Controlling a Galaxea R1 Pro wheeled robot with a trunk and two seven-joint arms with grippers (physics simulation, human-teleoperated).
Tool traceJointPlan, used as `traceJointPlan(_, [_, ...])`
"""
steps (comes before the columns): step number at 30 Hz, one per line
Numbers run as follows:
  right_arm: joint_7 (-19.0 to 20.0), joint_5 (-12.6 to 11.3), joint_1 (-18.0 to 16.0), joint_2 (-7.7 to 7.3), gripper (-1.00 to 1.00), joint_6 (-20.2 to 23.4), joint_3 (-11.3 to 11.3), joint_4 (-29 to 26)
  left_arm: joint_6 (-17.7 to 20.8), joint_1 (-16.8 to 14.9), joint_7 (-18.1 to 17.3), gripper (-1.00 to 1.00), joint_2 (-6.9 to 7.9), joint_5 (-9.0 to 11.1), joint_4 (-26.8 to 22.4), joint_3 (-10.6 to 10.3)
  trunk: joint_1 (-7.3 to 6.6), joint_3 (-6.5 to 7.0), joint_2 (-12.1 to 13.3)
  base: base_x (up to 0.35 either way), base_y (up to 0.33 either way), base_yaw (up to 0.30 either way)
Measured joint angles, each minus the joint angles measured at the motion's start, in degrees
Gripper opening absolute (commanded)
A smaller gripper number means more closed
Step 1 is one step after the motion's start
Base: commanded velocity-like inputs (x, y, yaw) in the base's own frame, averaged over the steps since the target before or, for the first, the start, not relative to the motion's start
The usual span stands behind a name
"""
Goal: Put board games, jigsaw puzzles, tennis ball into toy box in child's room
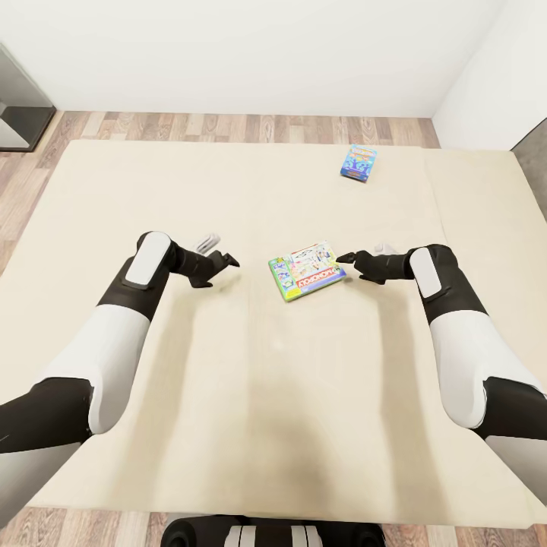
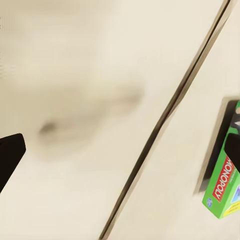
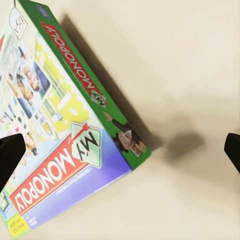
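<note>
right gripper [image 1: 348,258]: spread open, nothing held, tips just beside the Monopoly box [image 1: 307,270] edge, probably lined up for a side grab
left gripper [image 1: 225,261]: also open and empty, parked well apart from it
blue game [image 1: 358,162]: left flat further up the bed [image 1: 228,395]
room: white walls, wood-plank floor [image 1: 228,125] seen past the mattress
</note>
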Motion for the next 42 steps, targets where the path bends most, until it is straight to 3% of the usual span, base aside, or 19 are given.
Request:
traceJointPlan(27, [0.00,-0.03,0.05,0.00,1.00,-0.07,0.00,0.00,-0.02,0.53,-0.02,1.00,0.00,0.05,0.00,0.00,0.00,0.00,0.00,0.000,0.002,0.000])
traceJointPlan(42, [0.05,-0.05,0.06,0.00,1.00,-0.09,0.01,0.00,-0.02,0.56,-0.03,1.00,0.03,0.05,0.00,0.01,0.00,0.00,0.00,0.000,0.121,0.000])
